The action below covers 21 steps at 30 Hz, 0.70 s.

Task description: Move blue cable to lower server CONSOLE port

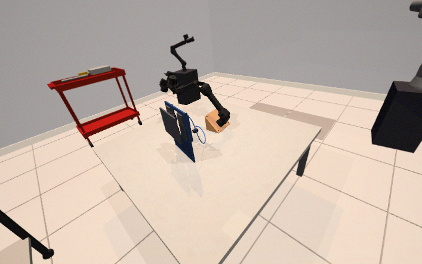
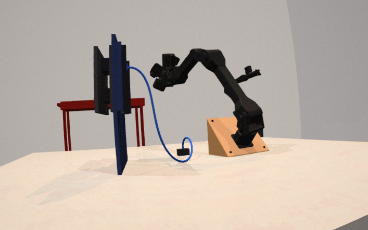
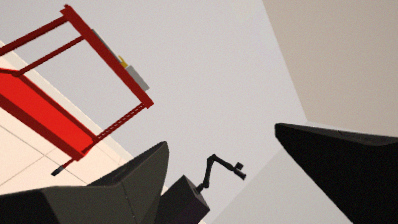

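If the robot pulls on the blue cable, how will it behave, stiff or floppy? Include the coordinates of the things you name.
The blue cable (image 1: 202,141) (image 2: 155,123) is probably flexible, since it hangs in a sagging curve. It may be springy too, as its loop stands up beside the small black block (image 1: 195,131) (image 2: 182,152). Being thin, it looks light.
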Available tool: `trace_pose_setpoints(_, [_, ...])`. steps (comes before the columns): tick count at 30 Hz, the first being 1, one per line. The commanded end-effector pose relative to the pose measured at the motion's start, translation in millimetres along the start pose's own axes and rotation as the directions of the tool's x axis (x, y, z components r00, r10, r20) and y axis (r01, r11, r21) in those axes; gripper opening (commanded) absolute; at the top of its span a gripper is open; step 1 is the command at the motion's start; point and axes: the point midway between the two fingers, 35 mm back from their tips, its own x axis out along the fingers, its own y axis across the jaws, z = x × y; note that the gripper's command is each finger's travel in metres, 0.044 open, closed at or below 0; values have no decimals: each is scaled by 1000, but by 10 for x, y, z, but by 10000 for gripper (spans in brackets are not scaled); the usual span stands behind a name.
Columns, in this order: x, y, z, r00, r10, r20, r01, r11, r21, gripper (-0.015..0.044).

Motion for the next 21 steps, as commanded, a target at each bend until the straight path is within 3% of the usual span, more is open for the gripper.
trace_pose_setpoints(1, [-14, -11, 25, 1000, 2, 5, -2, 1000, 0, 374])
trace_pose_setpoints(6, [-448, -280, 642, 991, 47, 122, -46, 999, -15, 243])
trace_pose_setpoints(11, [-967, -499, 1153, 968, 96, 232, -91, 995, -34, 239])
trace_pose_setpoints(21, [-2530, -859, 1948, 847, 230, 480, -201, 973, -112, 239])
